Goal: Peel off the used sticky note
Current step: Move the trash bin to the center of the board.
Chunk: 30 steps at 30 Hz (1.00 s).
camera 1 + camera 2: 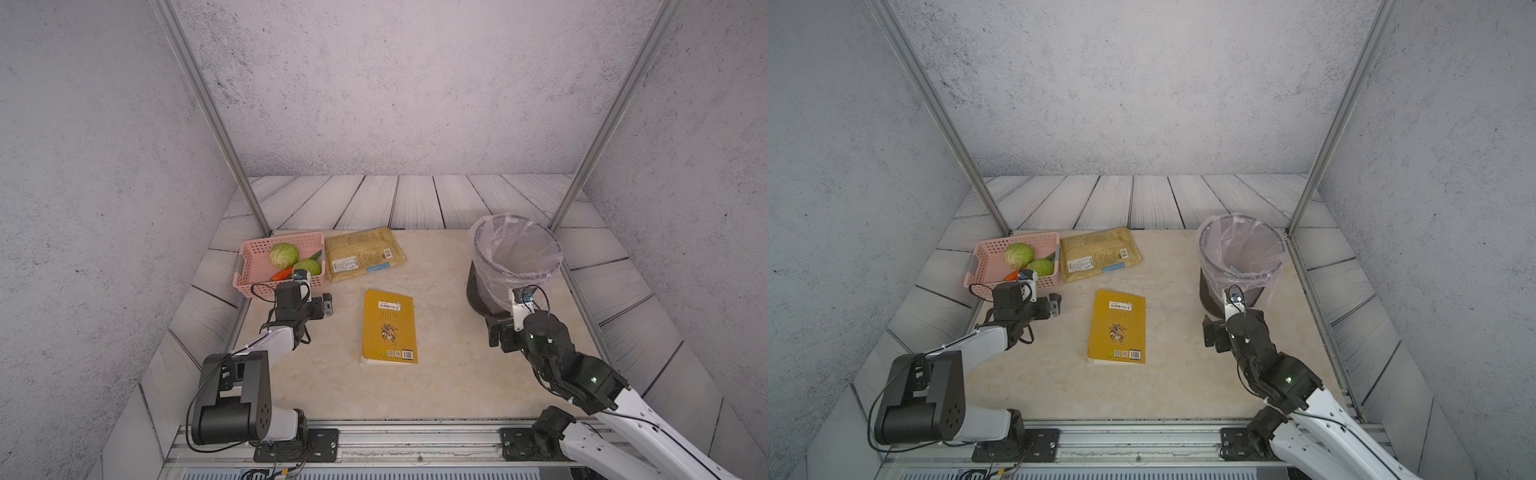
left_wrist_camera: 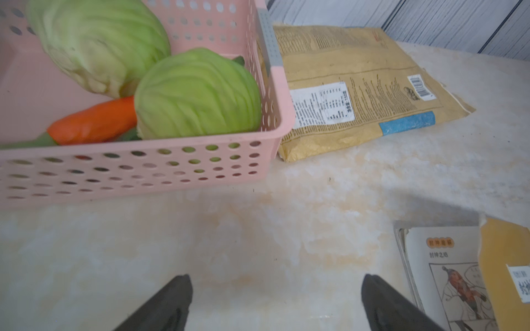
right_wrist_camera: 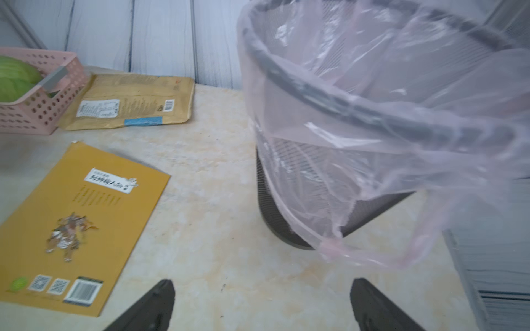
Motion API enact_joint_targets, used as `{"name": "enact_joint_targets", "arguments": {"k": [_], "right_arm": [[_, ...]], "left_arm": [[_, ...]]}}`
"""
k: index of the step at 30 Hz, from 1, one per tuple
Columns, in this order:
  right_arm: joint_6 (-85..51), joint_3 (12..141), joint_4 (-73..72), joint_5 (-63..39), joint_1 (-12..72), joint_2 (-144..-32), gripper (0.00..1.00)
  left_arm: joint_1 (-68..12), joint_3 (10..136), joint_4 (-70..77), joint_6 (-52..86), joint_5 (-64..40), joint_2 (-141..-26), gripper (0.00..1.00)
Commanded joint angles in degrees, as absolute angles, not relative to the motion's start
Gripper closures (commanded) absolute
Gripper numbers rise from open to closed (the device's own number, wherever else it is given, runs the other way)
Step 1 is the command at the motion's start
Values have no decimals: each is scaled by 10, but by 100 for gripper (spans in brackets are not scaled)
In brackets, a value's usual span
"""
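A yellow book lies flat, back cover up, in the middle of the table. Near its far end the cover carries a white patch with black lettering. No sticky note shows in any view. My left gripper hovers open to the left of the book, near the basket, with nothing between its fingers. My right gripper stands open and empty well above the table, to the right of the book and in front of the bin. The book's far left corner is lifted off an inner page.
A dark mesh bin lined with a pink plastic bag stands at the right. A pink basket with two cabbages and a carrot sits at the back left. A yellow packet lies beside it.
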State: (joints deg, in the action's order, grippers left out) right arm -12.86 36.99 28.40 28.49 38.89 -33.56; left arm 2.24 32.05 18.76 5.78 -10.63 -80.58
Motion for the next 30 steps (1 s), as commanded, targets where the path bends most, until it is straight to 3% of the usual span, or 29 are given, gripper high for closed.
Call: {"name": "enact_joint_targets", "arguments": {"k": [1,9,14,18,30], "right_arm": [[-80,329,204,380,385,-296,1],[-74,237,60,403,333,-319,0],[-39,173,-89,364,231,-383,0],[-43,188,-109,351,171,-494,0],[25,183,-345,293,149,-695,1]], "left_arm": [[23,309,264,52,-85,-801,2],[24,348,217,64,-32,-830,2],[23,360,212,50,-22,-842,2],[34,339,274,39,-4,-844,2],[-3,244,467,-14,-1,-872,2]]}}
